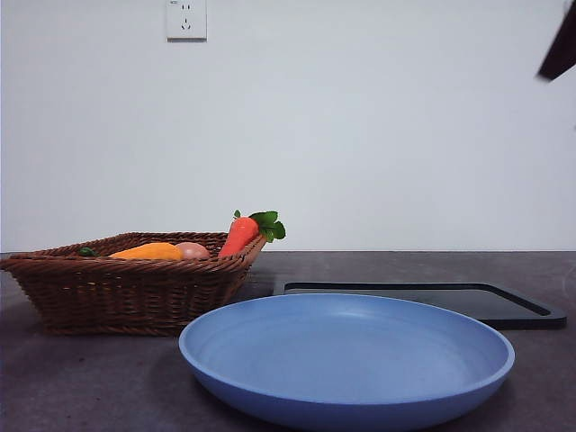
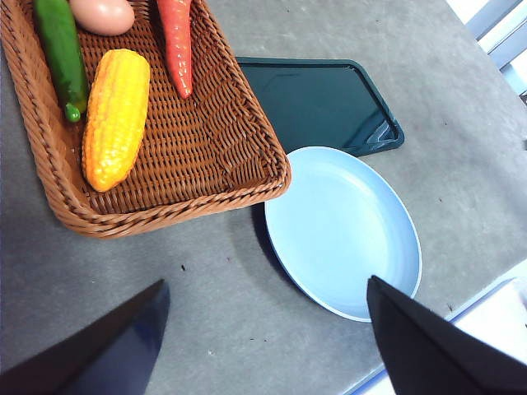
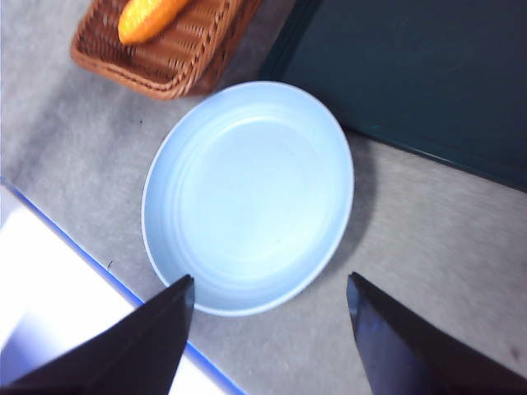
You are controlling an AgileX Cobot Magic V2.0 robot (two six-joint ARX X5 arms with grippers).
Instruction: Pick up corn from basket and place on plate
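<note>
Nothing's been grabbed yet. The corn point(image 2: 115, 118) is lying flat in the basket point(image 2: 239, 140), wedged between a cucumber point(image 2: 62, 53) and a carrot point(image 2: 175, 41), with an egg point(image 2: 102, 14) at its far end. I'd come straight down and pinch it across the middle so the neighbours don't get nudged. The left hand point(image 2: 263, 346) hangs well above and clear of it, jaws wide apart. The right hand point(image 3: 268, 329), also spread open, hovers over the empty plate point(image 3: 247, 197) on the worktop point(image 2: 206, 288).

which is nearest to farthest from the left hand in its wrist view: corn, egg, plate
1. plate, empty, on the table by the left hand, beside the basket.
2. corn, in the basket.
3. egg, at the basket's far end.
</note>
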